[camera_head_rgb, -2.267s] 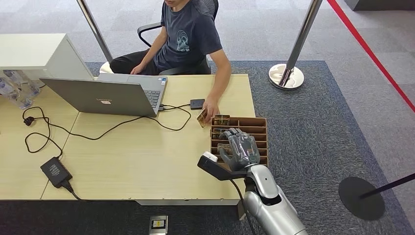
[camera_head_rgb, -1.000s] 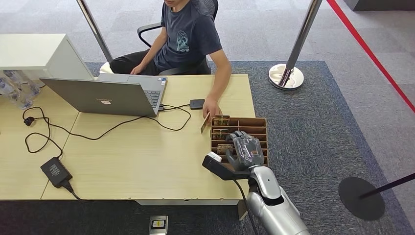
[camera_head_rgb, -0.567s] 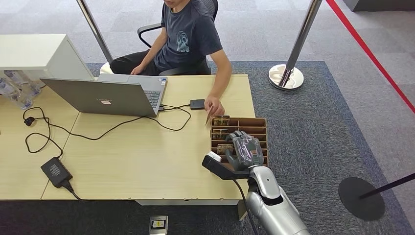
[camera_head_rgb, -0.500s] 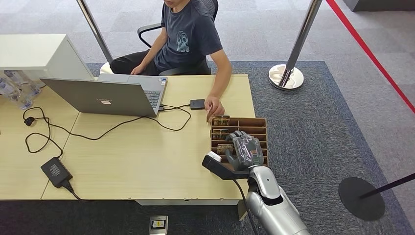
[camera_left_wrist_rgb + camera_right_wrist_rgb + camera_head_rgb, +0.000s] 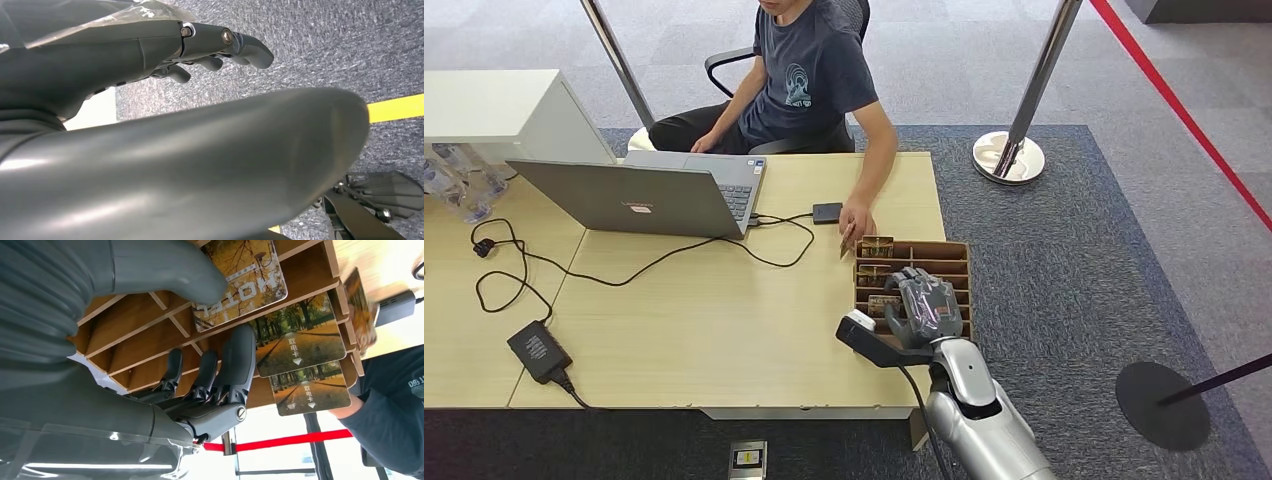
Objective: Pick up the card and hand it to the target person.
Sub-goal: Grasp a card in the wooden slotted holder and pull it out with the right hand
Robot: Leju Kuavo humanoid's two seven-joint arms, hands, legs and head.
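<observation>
On the desk's (image 5: 724, 320) right edge a rack (image 5: 961, 262) holds cards (image 5: 295, 347); the right hand (image 5: 921, 305) hovers spread above, empty; the person's hand (image 5: 855, 222) pinches a card (image 5: 848, 240). Left hand (image 5: 220, 42) loosely spread, empty.

Cards (image 5: 295, 345) in rack (image 5: 949, 262) beside laptop (image 5: 639, 195)

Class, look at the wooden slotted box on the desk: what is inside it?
The wooden box holds three picture cards in separate slots. The right hand over it hides other slots.

Floor: grey-blue carpet (image 5: 1064, 250), paler carpet tiles beyond
Desk: light wooden tabletop (image 5: 714, 320)
Barrier: chrome stanchion post (image 5: 1024, 110), red belt (image 5: 1184, 110)
Seat: black office chair (image 5: 734, 62)
</observation>
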